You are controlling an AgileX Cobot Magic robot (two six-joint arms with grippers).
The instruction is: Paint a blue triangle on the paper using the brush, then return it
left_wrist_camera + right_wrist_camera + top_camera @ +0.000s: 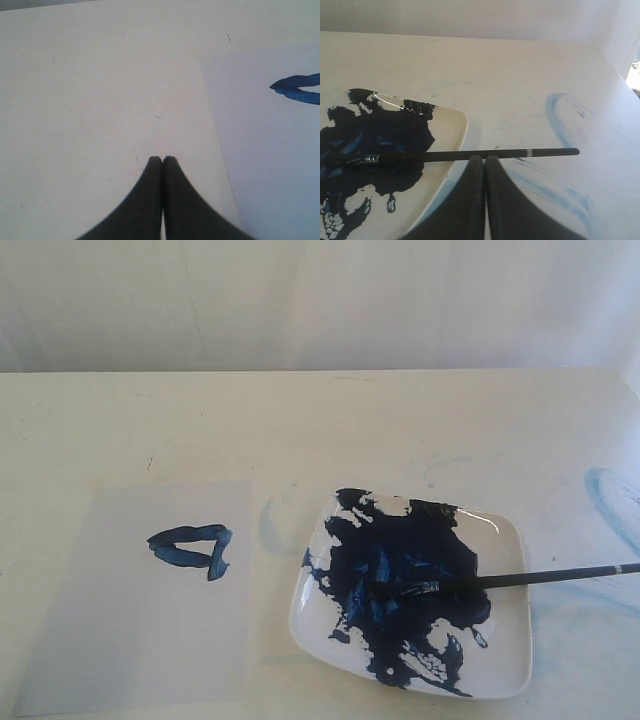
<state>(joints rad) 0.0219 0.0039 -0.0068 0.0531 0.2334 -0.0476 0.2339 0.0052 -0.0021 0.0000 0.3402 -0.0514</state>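
Brush (500, 580) lying across plate (505, 660); both tools (162, 159) (485, 158) closed, empty; no writing.

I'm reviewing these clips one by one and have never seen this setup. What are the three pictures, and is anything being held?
It is a two-armed robot. One camera looks over the table; the other two sit on the wrists, so the dark prongs are the left gripper and right gripper, both shut and empty. On the table lies the paper bearing the blue triangle. Beside it a plate of blue paint holds the brush, bristles in the paint, handle over the rim.
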